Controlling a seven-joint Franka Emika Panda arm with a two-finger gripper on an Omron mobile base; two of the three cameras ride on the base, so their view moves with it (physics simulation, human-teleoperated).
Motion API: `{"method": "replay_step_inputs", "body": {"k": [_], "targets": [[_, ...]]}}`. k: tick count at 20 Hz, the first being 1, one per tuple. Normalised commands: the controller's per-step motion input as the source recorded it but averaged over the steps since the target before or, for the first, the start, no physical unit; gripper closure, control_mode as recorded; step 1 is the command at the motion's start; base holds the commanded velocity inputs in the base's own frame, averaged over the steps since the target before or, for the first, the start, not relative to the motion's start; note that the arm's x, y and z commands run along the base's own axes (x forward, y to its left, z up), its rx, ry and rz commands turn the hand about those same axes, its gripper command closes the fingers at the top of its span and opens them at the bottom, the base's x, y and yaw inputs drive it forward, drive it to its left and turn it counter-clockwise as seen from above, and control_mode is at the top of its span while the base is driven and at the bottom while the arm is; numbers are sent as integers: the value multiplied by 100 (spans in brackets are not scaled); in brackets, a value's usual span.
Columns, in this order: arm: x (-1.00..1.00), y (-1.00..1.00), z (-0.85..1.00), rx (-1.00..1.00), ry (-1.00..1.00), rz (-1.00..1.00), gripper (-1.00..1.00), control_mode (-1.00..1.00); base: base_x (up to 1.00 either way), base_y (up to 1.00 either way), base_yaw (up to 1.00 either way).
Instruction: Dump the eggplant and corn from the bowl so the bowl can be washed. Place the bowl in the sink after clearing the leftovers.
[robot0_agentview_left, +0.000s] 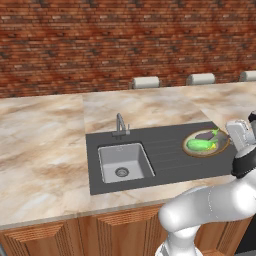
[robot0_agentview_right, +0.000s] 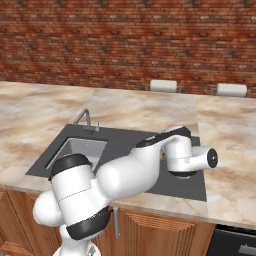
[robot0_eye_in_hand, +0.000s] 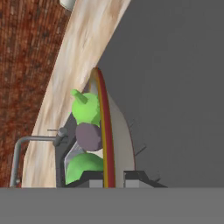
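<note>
In the hand view the gripper (robot0_eye_in_hand: 107, 180) sits at six o'clock, its jaws drawn narrow and clamped on the rim of the bowl (robot0_eye_in_hand: 120, 144), which shows edge-on. The eggplant (robot0_eye_in_hand: 89, 136) and green corn (robot0_eye_in_hand: 86, 108) lie inside it, the corn toward six o'clock of the eggplant. From the left base view the bowl (robot0_agentview_left: 220, 145) sits on the dark surround at three o'clock of the sink (robot0_agentview_left: 111, 161), holding the corn (robot0_agentview_left: 200, 144) with the eggplant (robot0_agentview_left: 206, 134) just behind. The faucet (robot0_agentview_left: 120, 124) stands at twelve o'clock of the basin. Beyond lies the marble counter (robot0_agentview_left: 45, 135).
</note>
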Motion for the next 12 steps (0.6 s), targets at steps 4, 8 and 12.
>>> {"method": "replay_step_inputs", "body": {"k": [4, 8, 12], "targets": [[18, 41, -29, -6, 0, -2, 100, -100, 0, 0, 0], [34, 53, -29, -10, 0, -5, 100, -100, 0, 0, 0], [57, 49, -16, -9, 0, -12, 100, -100, 0, 0, 0]]}}
